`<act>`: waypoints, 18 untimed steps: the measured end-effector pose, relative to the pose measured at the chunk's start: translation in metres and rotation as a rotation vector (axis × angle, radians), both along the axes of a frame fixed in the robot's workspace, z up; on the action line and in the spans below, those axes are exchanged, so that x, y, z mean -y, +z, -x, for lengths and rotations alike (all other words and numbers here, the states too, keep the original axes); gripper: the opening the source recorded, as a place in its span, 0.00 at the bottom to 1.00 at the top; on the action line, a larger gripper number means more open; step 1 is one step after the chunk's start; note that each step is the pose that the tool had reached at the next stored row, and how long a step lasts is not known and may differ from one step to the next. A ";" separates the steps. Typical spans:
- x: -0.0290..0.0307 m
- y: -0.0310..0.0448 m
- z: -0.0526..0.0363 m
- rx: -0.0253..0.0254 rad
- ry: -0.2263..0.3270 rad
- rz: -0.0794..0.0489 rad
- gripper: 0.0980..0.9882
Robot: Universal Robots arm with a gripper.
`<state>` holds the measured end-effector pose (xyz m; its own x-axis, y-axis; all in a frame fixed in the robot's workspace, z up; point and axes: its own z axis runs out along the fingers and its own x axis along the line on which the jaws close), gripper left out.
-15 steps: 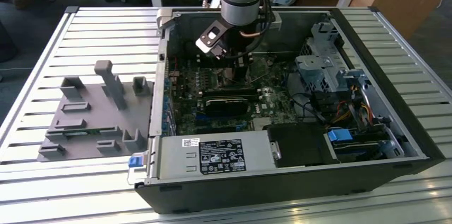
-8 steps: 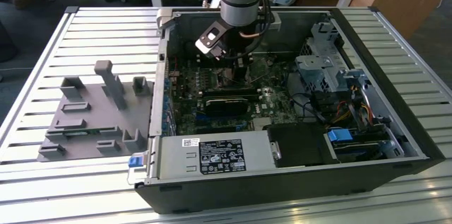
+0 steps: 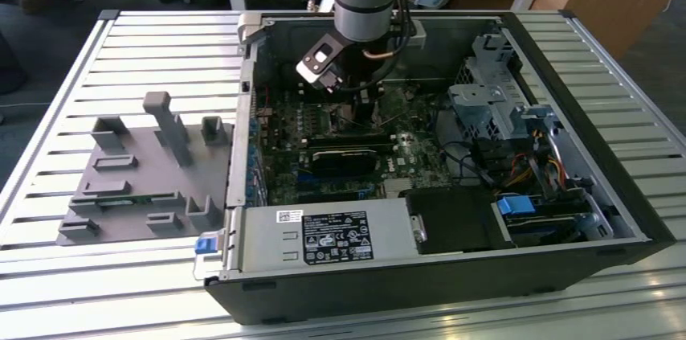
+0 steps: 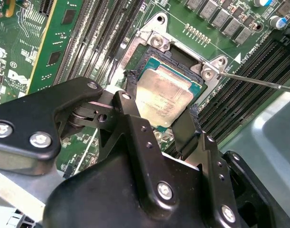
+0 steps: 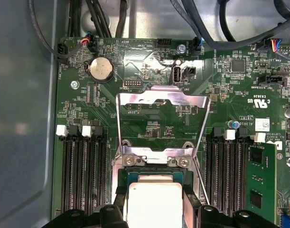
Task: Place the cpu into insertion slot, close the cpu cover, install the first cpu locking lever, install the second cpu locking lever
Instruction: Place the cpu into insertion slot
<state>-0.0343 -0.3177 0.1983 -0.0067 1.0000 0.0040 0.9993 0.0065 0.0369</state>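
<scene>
The cpu (image 4: 166,95), a flat silver-grey square, lies level over the black insertion slot (image 4: 177,54) on the green board. My gripper (image 4: 161,97) is shut on it, with one black finger (image 4: 129,92) against one edge and the other against the opposite edge. In the first wrist view the cpu (image 5: 154,202) shows between the same fingers, and the cpu cover (image 5: 159,100), a thin silver frame, stands swung open beyond the slot. A thin locking lever (image 4: 258,80) sticks out beside the socket. In the exterior view my gripper (image 3: 359,111) reaches down into the open computer case.
Long black memory slots (image 5: 85,175) flank the socket on both sides. The case's walls (image 3: 249,115), a power supply (image 3: 321,235) and drive cages with cables (image 3: 504,115) hem in the board. A grey fixture plate (image 3: 140,179) lies on the slatted table at the exterior view's left.
</scene>
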 end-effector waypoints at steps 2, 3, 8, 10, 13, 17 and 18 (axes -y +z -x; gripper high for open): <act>0.0000 -0.0008 0.0000 0.0000 -0.001 0.000 0.50; 0.0000 -0.0012 0.0000 0.0000 -0.001 0.000 0.50; 0.0000 -0.0030 0.0001 0.0000 -0.002 0.000 0.50; 0.0000 -0.0036 0.0001 0.0000 -0.002 0.000 0.50; 0.0000 -0.0043 0.0003 0.0000 -0.002 0.000 0.50; 0.0001 -0.0049 0.0004 -0.0002 -0.002 0.001 0.50; 0.0001 -0.0049 0.0004 -0.0002 -0.002 0.001 0.50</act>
<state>-0.0346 -0.3177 0.1933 -0.0044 1.0000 0.0033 0.9993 0.0043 0.0368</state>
